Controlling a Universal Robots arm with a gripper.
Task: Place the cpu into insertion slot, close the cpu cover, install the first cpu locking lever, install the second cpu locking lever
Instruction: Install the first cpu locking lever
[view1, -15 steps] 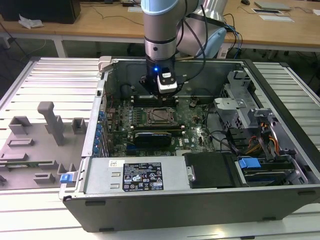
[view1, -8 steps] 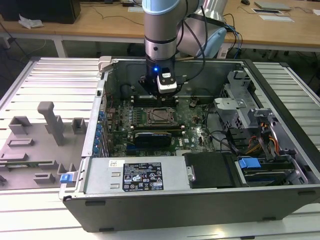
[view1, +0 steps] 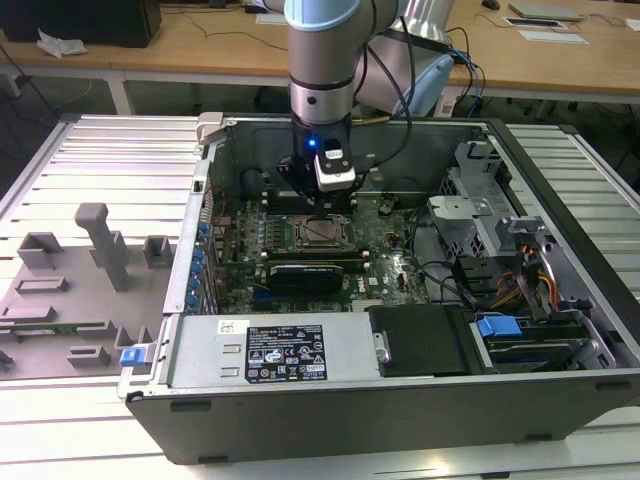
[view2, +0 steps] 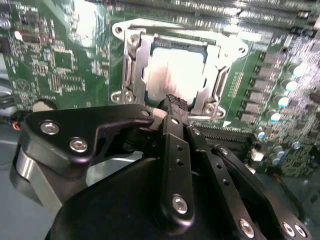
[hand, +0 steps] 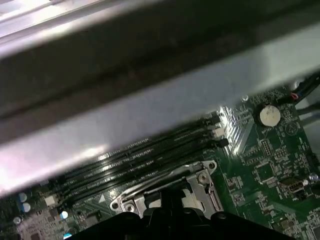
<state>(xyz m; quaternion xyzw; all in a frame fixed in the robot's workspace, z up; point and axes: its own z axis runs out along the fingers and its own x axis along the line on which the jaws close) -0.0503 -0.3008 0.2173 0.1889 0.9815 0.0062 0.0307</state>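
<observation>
End effector (view2: 172, 102) narrow, fingertips together just short of the chip (view2: 177, 70) seated in its socket (view2: 131, 65). Holding anything? Apparently not. Risk: descending off-centre scrapes the chip or frame.

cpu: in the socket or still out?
In. The pale silver square cpu lies flat inside the silver-rimmed insertion slot on the green circuit board, with the black gripper at its edge.

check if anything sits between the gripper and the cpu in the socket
Nothing visible does. In the second wrist view the gripper hangs right at the edge of the cpu, which lies in the insertion slot framed by the cpu cover, with no cable or part across the gap.
</observation>
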